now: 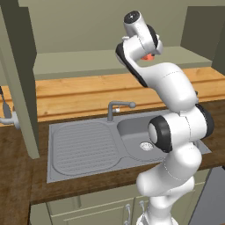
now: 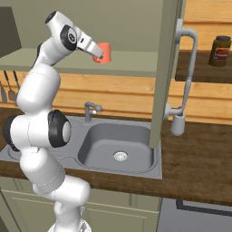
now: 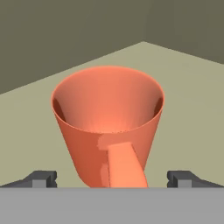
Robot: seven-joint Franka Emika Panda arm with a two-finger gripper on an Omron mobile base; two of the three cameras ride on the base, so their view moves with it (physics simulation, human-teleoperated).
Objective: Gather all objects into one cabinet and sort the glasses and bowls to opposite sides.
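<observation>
Two finger tips of my gripper stand spread wide, either side of the salmon-orange cup without pinching it. It sits upright on the pale green shelf of the cabinet, above the sink.

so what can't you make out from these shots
- Salmon-orange cup, left base view: mostly hidden behind the arm's wrist.
- Cup's base, hand view: cut off by the bottom edge, so its contact with the pale green shelf is unclear.
- Jar, right base view: label too small to read.
</observation>
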